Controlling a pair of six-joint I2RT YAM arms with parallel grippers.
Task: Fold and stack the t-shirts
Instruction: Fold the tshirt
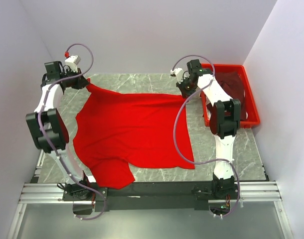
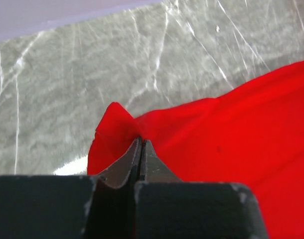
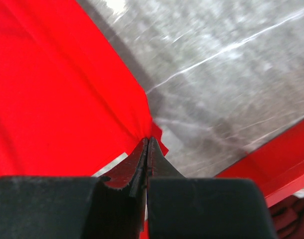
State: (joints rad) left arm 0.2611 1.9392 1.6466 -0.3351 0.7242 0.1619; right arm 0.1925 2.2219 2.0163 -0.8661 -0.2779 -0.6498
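The red t-shirt (image 1: pixel 127 132) covers the middle of the table (image 1: pixel 137 79), leaving bare marble in a strip along the far edge and at the near right. The red tray (image 1: pixel 249 122) fills the far right corner, and walls (image 1: pixel 142 30) close the left, far and right sides.

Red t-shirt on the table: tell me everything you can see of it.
The red t-shirt is bright, plain, soft cloth, lying mostly flat on the grey marbled table with light wrinkles. Its far edge is stretched between the left gripper and the right gripper, each shut on a pinched corner. One short sleeve juts out near the left arm's base. No print shows.
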